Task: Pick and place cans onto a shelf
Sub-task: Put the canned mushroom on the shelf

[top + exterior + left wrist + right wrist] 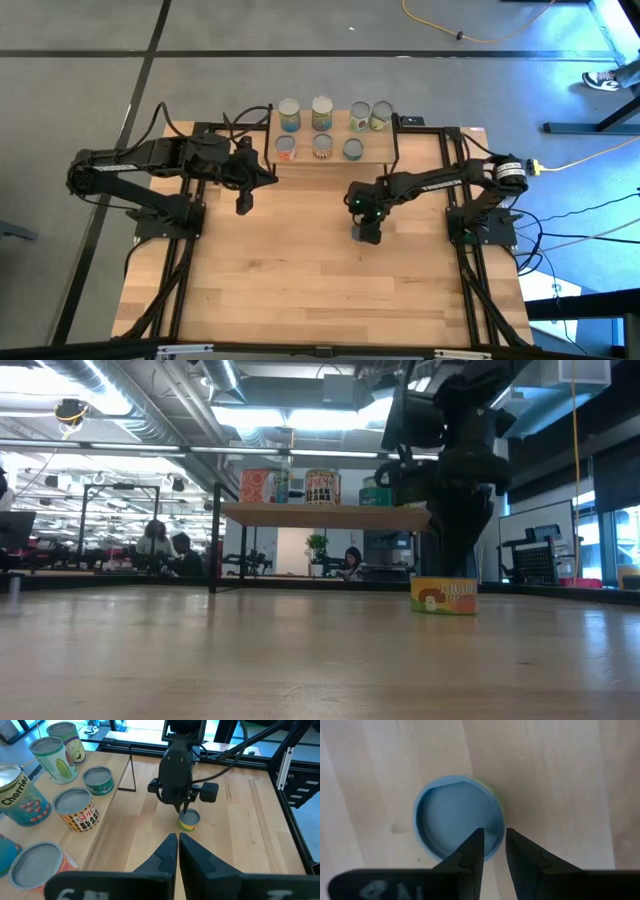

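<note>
A short can (444, 596) with a yellow and green label stands upright on the tabletop, right of the middle; its round top (455, 815) shows left of the middle in the right wrist view. My right gripper (493, 837) points steeply down right over it, open with a narrow gap. One fingertip is over the top and the other at the rim's edge. Several other cans (321, 112) stand on the shelf's plank top (335, 162) at the table's far edge. My left gripper (177, 845) waits shut, raised near the shelf's left end. My right gripper comes at the can from above, its fingertips (185, 812) right at the can's top near the rim (492, 800). Whether they touch it I cannot tell. The can stands on the table.
The shelf's thin black legs (215, 540) stand on the far part of the table. The black arm mounts (165, 215) sit at the left and right edges. People sit in the room behind the table (160, 545).
</note>
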`<state>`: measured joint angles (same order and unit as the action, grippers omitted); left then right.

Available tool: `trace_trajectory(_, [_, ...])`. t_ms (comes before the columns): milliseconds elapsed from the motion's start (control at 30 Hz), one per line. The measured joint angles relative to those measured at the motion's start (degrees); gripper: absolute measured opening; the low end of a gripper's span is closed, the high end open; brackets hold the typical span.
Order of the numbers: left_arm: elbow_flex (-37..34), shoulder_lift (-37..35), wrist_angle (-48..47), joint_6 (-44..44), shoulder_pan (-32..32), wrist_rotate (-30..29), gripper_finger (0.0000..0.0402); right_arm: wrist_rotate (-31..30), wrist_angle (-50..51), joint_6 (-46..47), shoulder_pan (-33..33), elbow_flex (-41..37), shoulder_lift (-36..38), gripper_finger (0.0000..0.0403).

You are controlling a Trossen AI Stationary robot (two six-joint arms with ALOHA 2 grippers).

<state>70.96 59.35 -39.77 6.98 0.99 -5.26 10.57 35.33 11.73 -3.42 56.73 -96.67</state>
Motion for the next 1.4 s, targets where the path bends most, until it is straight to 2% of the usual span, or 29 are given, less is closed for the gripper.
trace_trajectory(300, [0.02, 0.00, -0.02, -0.01, -0.01, 0.01, 0.0011, -1.34, -3.06, -0.19, 0.00, 0.35, -3.38, 0.0079])
trace_trajectory(533, [0.02, 0.00, -0.04, -0.04, -0.02, 0.01, 0.0011, -2.06, -5.72, -0.09, 0.00, 0.31, -3.51, 0.0013])
trace_trajectory(767, [0.02, 0.00, -0.05, -0.07, 0.00, 0.44, 0.0011, -1.59, -5.35, 0.18, 0.00, 0.61, -3.55, 0.0006])
trace_trajectory(933, [0.02, 0.02, -0.07, -0.07, 0.00, 0.44, 0.0011, -1.61, 3.54, -0.09, 0.14, 5.11, -3.97, 0.0006])
trace_trajectory(1167, [0.02, 0.02, -0.09, -0.07, 0.00, 0.47, 0.0011, -2.47, 17.57, -3.34, 0.79, 15.06, -3.95, 0.0006])
trace_trajectory(1400, [0.02, 0.02, -0.09, -0.07, -0.02, 0.47, 0.0011, -2.10, 29.61, -1.84, 1.81, 26.53, -3.84, 0.0006])
